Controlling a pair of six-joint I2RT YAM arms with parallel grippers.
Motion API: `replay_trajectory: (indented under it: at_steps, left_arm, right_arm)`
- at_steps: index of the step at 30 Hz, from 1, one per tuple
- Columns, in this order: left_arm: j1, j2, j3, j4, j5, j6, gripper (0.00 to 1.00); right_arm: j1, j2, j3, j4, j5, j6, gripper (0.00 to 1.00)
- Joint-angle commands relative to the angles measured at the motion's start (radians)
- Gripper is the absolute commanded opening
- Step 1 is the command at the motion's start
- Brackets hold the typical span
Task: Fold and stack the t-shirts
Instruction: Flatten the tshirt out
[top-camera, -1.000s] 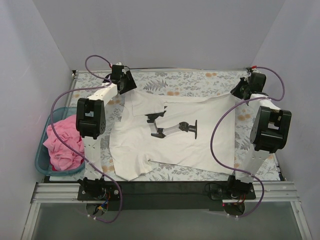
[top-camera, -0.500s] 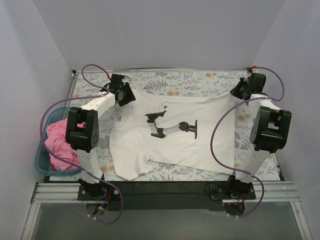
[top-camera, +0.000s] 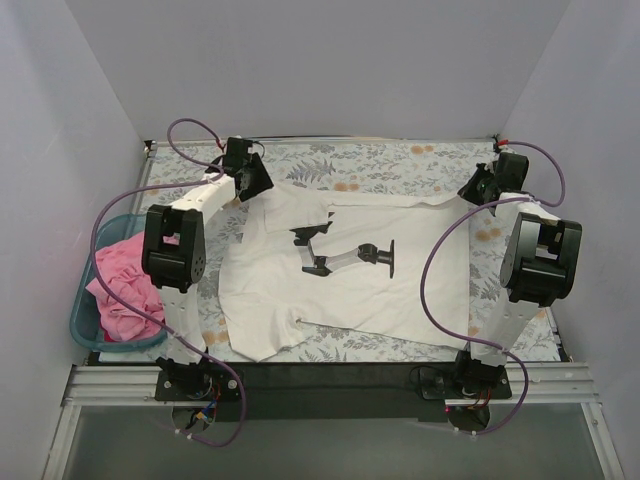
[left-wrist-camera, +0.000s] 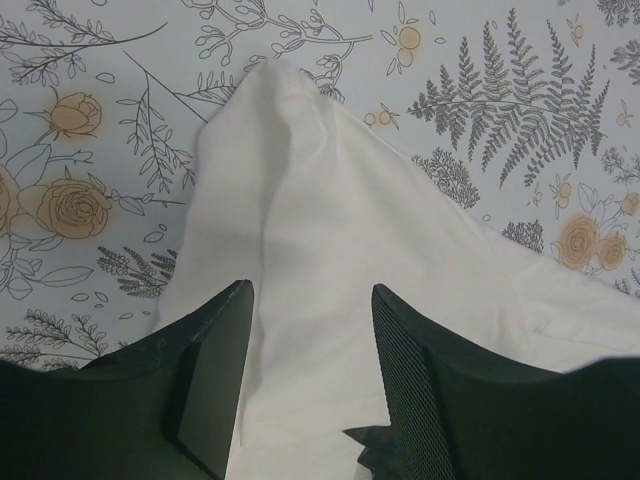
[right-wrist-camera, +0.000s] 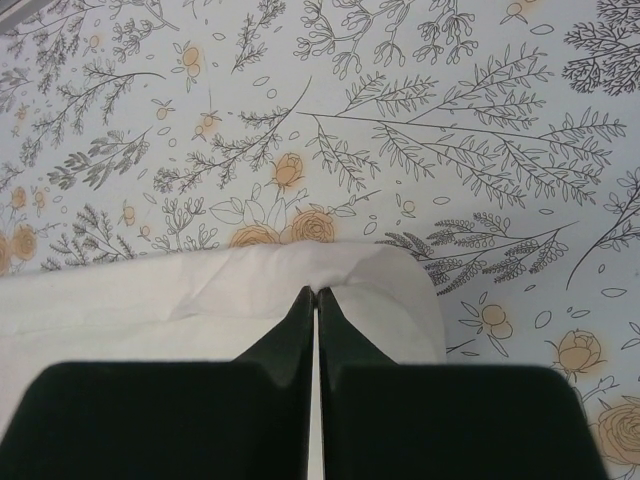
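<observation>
Top external view is showing me the floral-patterned counter (top-camera: 400, 160) with the white short-sleeved fabric t-shirt (top-camera: 350, 290) lying spread across it, long axis running left to right. The crumpled pink fabric t-shirt (top-camera: 125, 290) is sitting in the teal plastic basket (top-camera: 78, 322) at the left. My right claw (right-wrist-camera: 316, 292), pressed together, is pinching the white shirt's far right corner. My left claw (left-wrist-camera: 310, 300) is hanging spread over the far left corner, which is peaking just ahead of it.
</observation>
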Motion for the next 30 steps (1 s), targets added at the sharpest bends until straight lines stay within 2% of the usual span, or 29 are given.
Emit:
replay_trajectory:
  at_steps: [1, 8, 15, 22, 26, 27, 30]
  left_arm:
    - [0.003, 0.033, 0.049, -0.004, 0.003, -0.010, 0.47]
    - [0.024, 0.079, 0.118, -0.004, -0.045, -0.010, 0.45]
    - [0.056, 0.073, 0.059, 0.008, -0.086, -0.007, 0.45]
    - [0.061, 0.083, 0.028, 0.022, -0.062, 0.025, 0.43]
    - [0.061, 0.099, 0.026, 0.022, -0.054, 0.045, 0.29]
    - [0.061, 0.102, 0.028, 0.022, -0.049, 0.051, 0.21]
    - [0.061, 0.110, 0.037, 0.022, -0.038, 0.079, 0.13]
  right_arm:
    - [0.001, -0.046, -0.004, 0.028, 0.008, -0.015, 0.01]
    - [0.001, -0.047, -0.012, 0.027, 0.006, -0.018, 0.01]
    - [0.002, -0.047, -0.023, 0.027, 0.005, -0.022, 0.01]
    - [0.001, -0.049, -0.034, 0.027, 0.005, -0.021, 0.01]
    - [0.001, -0.051, -0.040, 0.027, 0.008, -0.022, 0.01]
    - [0.001, -0.049, -0.040, 0.027, 0.008, -0.022, 0.01]
    - [0.001, -0.052, -0.043, 0.027, 0.011, -0.022, 0.01]
